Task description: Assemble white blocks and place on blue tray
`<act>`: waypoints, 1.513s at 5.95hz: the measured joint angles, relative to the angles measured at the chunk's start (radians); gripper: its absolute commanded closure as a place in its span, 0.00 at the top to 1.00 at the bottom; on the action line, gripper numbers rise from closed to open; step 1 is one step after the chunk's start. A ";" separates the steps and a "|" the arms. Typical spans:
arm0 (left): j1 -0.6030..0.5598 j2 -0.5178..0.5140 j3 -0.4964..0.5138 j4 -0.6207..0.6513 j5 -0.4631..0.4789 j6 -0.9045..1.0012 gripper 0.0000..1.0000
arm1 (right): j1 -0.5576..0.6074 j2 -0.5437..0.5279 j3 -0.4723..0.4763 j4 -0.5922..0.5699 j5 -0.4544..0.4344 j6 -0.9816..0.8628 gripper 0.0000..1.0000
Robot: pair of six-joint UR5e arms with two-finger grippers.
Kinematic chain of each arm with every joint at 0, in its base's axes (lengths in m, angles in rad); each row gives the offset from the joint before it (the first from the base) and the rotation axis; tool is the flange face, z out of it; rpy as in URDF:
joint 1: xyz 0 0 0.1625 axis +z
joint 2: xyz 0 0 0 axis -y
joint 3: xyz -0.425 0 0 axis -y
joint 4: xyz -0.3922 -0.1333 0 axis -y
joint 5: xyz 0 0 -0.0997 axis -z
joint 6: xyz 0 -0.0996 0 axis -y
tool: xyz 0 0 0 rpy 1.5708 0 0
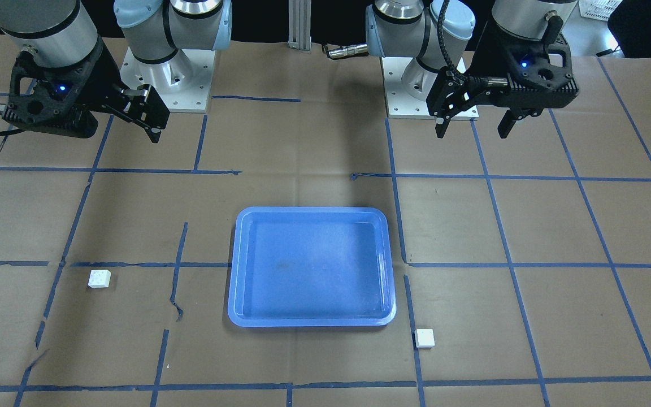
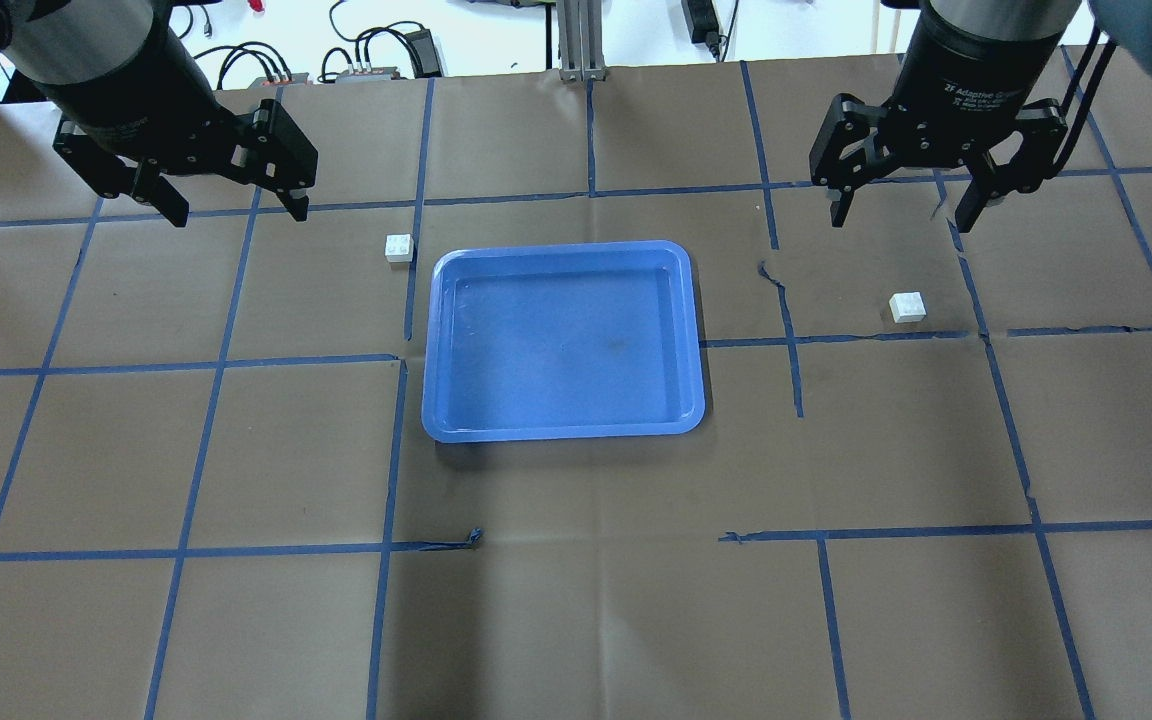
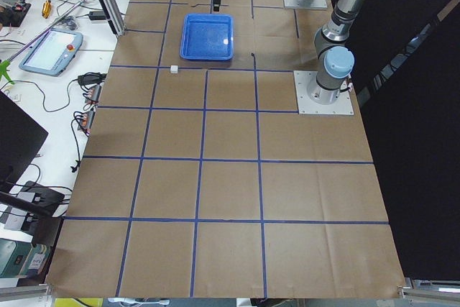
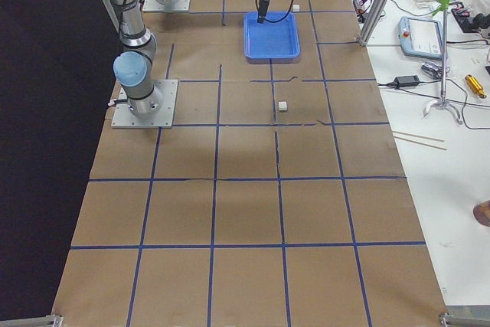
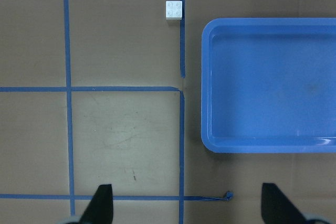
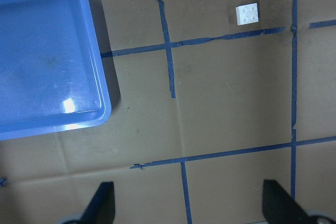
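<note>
The blue tray (image 2: 561, 340) lies empty at the table's middle. One white studded block (image 2: 398, 247) sits on the paper just beyond the tray's far left corner; it also shows in the left wrist view (image 5: 174, 10). A second white block (image 2: 907, 307) lies apart, to the right of the tray; it also shows in the right wrist view (image 6: 247, 14). My left gripper (image 2: 234, 208) hangs open and empty above the table, left of and short of the first block. My right gripper (image 2: 901, 218) hangs open and empty, short of the second block.
Brown paper with blue tape lines (image 2: 396, 450) covers the table. The arm bases (image 1: 167, 85) stand at the robot's side. Cables and devices (image 3: 54, 52) lie on a white bench past the far edge.
</note>
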 measured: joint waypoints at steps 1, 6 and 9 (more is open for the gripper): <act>0.001 0.001 0.001 0.001 -0.001 0.000 1.00 | 0.000 0.000 0.000 0.001 0.000 -0.001 1.00; -0.007 -0.003 0.004 0.005 -0.003 0.001 1.00 | 0.001 0.000 -0.001 -0.001 -0.008 -0.078 1.00; -0.003 -0.004 -0.025 0.007 -0.003 0.336 1.00 | -0.102 -0.002 -0.001 0.001 -0.012 -0.539 1.00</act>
